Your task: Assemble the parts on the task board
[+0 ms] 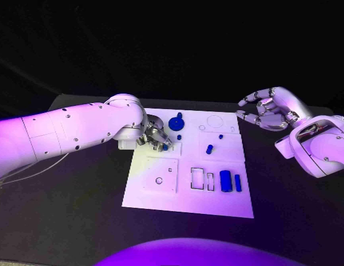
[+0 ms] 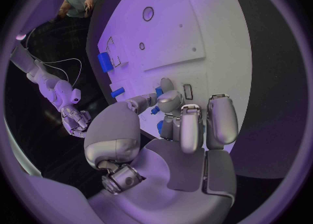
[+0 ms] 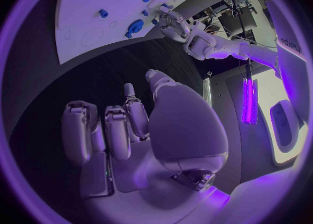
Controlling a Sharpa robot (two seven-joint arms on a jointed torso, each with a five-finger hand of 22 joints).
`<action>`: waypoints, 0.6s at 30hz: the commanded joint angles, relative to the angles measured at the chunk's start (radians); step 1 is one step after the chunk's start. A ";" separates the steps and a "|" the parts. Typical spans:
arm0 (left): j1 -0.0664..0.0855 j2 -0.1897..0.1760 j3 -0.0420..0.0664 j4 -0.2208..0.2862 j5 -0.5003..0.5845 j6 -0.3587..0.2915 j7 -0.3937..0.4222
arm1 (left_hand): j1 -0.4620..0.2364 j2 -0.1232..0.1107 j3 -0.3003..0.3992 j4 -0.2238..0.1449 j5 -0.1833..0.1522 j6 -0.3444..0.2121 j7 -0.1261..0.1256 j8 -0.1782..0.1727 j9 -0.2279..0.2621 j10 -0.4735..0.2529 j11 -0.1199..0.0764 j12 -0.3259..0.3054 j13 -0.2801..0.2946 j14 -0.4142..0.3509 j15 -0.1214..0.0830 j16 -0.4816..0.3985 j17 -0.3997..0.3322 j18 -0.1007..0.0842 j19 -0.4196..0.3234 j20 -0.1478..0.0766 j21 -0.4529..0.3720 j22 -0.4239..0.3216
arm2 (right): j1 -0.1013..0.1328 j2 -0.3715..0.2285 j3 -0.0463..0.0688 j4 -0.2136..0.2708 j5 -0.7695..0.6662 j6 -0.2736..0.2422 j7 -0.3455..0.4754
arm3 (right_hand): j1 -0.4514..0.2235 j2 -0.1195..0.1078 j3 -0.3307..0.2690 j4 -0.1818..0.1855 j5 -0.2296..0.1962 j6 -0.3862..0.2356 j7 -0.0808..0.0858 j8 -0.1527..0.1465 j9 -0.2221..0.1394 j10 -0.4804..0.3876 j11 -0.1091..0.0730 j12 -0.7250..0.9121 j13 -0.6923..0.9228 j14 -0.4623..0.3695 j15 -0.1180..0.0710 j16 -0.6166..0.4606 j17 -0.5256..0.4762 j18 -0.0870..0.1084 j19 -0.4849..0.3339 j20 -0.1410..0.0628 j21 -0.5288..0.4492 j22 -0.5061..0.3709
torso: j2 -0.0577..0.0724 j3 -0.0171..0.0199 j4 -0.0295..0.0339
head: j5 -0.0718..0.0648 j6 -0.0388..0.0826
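Black tabletop (image 1: 76,221) carries one flat white rectangular task board (image 1: 189,183). Two tall blue parts (image 1: 231,181) stand at its 4 o'clock. Left hand (image 1: 155,136), at board's 10 o'clock, fingers bunched, pinches a small blue peg (image 1: 164,147). Right hand (image 1: 269,108), past 1 o'clock, hovers off-board, fingers curled, empty. One blue round knob (image 1: 176,122) sits at 12.

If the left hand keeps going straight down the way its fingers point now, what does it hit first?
Most likely the small blue part right at the fingertips of the silver left hand, then the white task board under it. Whether the fingers already hold that part is hard to tell, since they hide the contact.
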 commanded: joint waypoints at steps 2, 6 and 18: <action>-0.002 -0.002 0.002 0.007 0.000 0.008 0.006 | -0.005 -0.029 -0.073 0.038 -0.007 -0.014 0.008 -0.005 0.001 -0.015 -0.002 -0.018 -0.020 0.088 -0.006 -0.002 0.200 -0.016 -0.003 -0.004 -0.012 -0.015 | -0.001 0.000 0.000 0.001 -0.005 -0.003 0.013 | -0.012 -0.001 -0.001 0.001 -0.002 -0.006 -0.001 0.003 0.001 -0.001 -0.003 -0.007 0.064 0.094 -0.004 -0.007 0.226 0.013 0.034 -0.004 -0.006 0.176 | 0.000 -0.0001 0.0006 | 0.000 0.002; -0.001 -0.009 0.004 0.012 -0.005 -0.003 0.007 | 0.012 -0.033 -0.116 0.063 -0.008 -0.020 0.008 -0.004 0.003 -0.019 -0.002 -0.018 -0.023 0.087 -0.006 -0.003 0.197 -0.015 -0.005 -0.005 -0.015 -0.018 | -0.001 0.000 0.000 0.000 -0.003 -0.009 0.016 | -0.021 -0.001 -0.004 0.003 -0.007 -0.008 -0.001 0.004 0.001 -0.001 -0.003 -0.008 0.063 0.094 -0.004 -0.007 0.224 0.013 0.034 -0.004 -0.008 0.175 | 0.001 0.0000 0.0002 | 0.000 0.001; -0.001 -0.017 0.017 0.026 -0.013 -0.023 0.011 | 0.025 -0.031 -0.137 0.081 -0.010 -0.022 0.008 -0.002 0.004 -0.021 -0.003 -0.018 -0.024 0.087 -0.006 -0.004 0.195 -0.015 -0.005 -0.005 -0.016 -0.020 | -0.001 0.001 0.000 -0.002 0.000 -0.013 0.019 | -0.036 0.000 -0.008 0.003 -0.017 -0.010 -0.002 0.006 0.001 -0.009 -0.003 -0.018 0.054 0.092 -0.004 -0.011 0.217 0.015 0.030 -0.004 -0.016 0.170 | 0.000 -0.0008 -0.0003 | -0.001 0.002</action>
